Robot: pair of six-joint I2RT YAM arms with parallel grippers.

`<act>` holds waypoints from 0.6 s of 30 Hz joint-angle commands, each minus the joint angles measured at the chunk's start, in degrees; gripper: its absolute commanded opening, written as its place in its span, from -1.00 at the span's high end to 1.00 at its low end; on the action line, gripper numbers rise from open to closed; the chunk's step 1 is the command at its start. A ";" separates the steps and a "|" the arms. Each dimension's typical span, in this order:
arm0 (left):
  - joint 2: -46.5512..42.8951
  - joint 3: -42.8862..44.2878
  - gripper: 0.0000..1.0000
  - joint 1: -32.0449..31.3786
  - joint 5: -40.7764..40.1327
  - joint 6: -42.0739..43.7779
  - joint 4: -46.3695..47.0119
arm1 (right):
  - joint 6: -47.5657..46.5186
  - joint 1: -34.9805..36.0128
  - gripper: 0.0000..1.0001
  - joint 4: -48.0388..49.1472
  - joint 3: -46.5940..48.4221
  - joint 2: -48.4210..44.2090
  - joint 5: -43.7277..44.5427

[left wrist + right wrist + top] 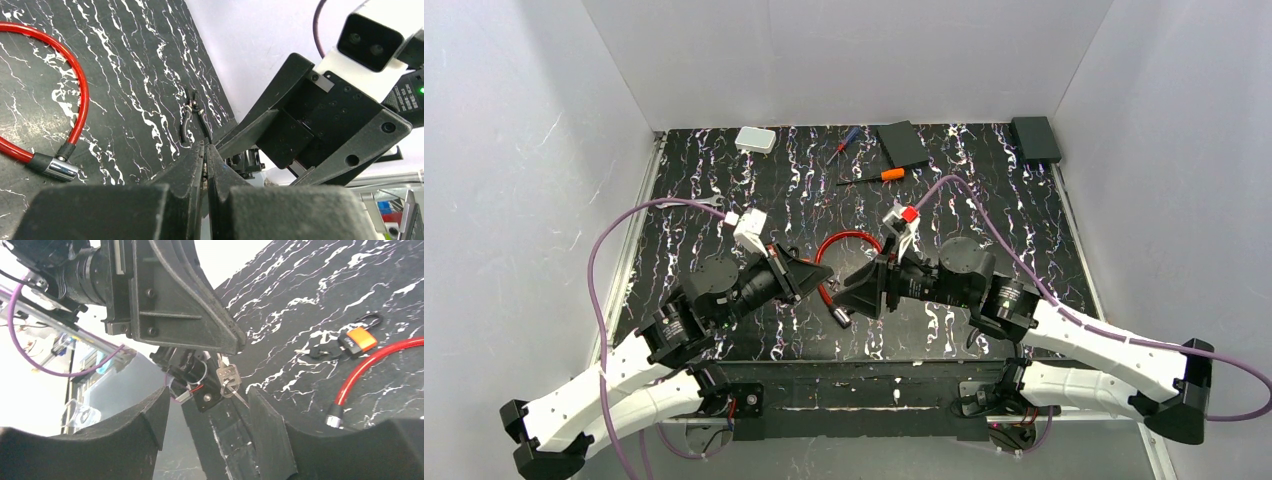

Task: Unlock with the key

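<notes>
Left gripper is pressed together on the key, a small silvery one pinched at the very fingertips. It hangs in the air below them, and a second key dangles off it. Right gripper is spread and holds nothing, nose to nose with the left. The key sits just ahead of its gap and touches neither finger, as far as I can tell.

Orange lock looks like a small padlock with a black loop at one end; can't tell what the black bit at the other end is. It lies loose on the table, ahead of the right gripper and off to one side, just beside the red cable.

Risks:
- The tip pinch is thin, so a bump from the right fingers could swivel or drop the key.
- The right fingers may close on the second key instead of the head.
- The grippers are very close, so a finger clash is likely on any sideways move.
- The lock is loose and will probably slide when the key pushes in, unless it is pinned.
- The cable loop lies between and under both grippers, with the cable end near the right one. A low pass could snag it.

Room is tight between the grippers, and the near table edge is behind them. There's more space beyond them, up to the screwdriver. Side walls are well apart.
</notes>
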 commanded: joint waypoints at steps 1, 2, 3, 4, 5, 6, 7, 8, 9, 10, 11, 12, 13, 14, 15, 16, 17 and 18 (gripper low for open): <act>-0.58 2.09 1.00 0.03 2.50 2.12 -1.00 | 2.52 -0.28 -0.23 6.39 1.00 0.52 -5.26; -0.72 2.07 1.00 0.05 2.63 1.97 -0.82 | 2.73 -0.29 -0.19 7.19 0.41 0.61 -5.66; -0.89 2.07 1.00 0.07 2.64 1.81 -0.72 | 3.00 -0.24 -0.15 7.78 0.20 0.67 -5.77; -1.01 2.07 1.00 0.03 2.56 1.66 -0.78 | 3.01 -0.28 -0.09 8.17 -0.09 0.68 -5.85; -1.16 2.02 1.00 0.06 2.52 1.46 -0.69 | 3.07 -0.29 -0.05 8.33 -0.31 0.77 -5.81; -1.33 1.92 1.00 0.07 2.63 1.43 -0.44 | 3.10 -0.35 -0.02 8.37 -0.34 0.92 -5.77; -1.46 1.82 1.00 0.01 2.87 1.33 -0.18 | 3.06 -0.37 0.00 8.37 -0.39 1.01 -5.59; -1.48 1.76 1.00 0.07 3.01 1.18 0.08 | 3.09 -0.38 0.00 8.44 -0.43 1.05 -5.48; -1.48 1.72 1.00 0.06 3.18 0.94 0.28 | 3.04 -0.42 0.00 8.46 -0.43 1.06 -5.20; -1.53 1.64 1.00 0.03 3.40 0.83 0.70 | 2.97 -0.44 0.00 8.27 -0.35 1.05 -4.80; -1.50 1.63 1.00 0.07 3.62 0.73 0.98 | 2.81 -0.42 -0.01 8.02 -0.32 1.06 -4.33; -1.48 1.67 1.00 0.08 3.77 0.69 1.16 | 2.62 -0.51 -0.05 7.60 -0.30 1.00 -3.62; -1.44 1.87 1.00 0.08 3.93 0.63 1.22 | 2.49 -0.55 -0.09 7.05 -0.12 0.86 -2.73; -1.36 2.15 1.00 0.03 4.12 0.81 1.04 | 2.35 -0.62 -0.11 6.60 -0.13 0.69 -1.88; -1.31 2.43 1.00 0.06 4.17 0.90 0.80 | 2.26 -0.71 -0.13 6.20 -0.16 0.45 -1.12; -1.31 2.62 1.00 0.07 4.26 0.98 0.54 | 2.25 -0.78 -0.15 6.02 -0.28 0.18 -0.50; -1.31 2.79 1.00 0.05 4.31 1.17 0.34 | 2.32 -0.86 -0.16 6.18 -0.57 -0.14 -0.22; -1.31 2.90 1.00 0.06 4.35 1.21 0.12 | 2.34 -0.90 -0.18 6.37 -0.89 -0.43 -0.17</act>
